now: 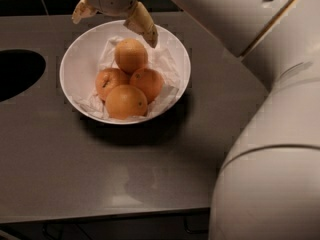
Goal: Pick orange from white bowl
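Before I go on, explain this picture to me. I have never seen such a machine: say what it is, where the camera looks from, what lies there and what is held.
This is a mobile robot with one arm. The big white shapes on the right are that arm, seen close up by a single camera looking down on a grey counter. At the top is the gripper, a two-finger hand. Its tan fingers are spread open and hold nothing. It hangs over the far rim of a white bowl lined with crumpled paper. Four oranges lie in the bowl. The far orange is nearest the gripper and untouched. A dark oval hole is at the left.
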`<state>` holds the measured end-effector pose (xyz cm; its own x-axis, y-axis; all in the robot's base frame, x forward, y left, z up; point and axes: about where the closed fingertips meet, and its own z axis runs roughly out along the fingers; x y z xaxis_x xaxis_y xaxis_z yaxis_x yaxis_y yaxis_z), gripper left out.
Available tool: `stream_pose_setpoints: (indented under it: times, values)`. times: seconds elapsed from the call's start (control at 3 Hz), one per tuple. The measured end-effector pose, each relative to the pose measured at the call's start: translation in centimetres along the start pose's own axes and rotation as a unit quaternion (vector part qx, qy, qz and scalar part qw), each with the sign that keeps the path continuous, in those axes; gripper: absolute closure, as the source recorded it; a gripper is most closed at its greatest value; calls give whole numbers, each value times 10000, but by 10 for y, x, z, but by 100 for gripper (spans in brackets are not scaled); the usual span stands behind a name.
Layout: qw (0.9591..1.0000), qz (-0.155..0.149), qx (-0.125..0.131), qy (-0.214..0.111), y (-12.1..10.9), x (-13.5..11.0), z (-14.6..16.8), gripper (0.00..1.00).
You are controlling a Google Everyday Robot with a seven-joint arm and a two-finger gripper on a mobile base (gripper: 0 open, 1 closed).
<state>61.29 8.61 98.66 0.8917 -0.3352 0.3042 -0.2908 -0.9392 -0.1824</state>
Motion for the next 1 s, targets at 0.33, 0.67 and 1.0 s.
stream_pose_setpoints:
  times: [0.33, 0.67, 1.0]
  values:
    - [9996, -273, -18, 29, 2, 3, 3, 0]
    - [9991, -398, 110, 39, 19, 12, 24, 0]
    - [9991, -398, 110, 27, 22, 12, 26, 0]
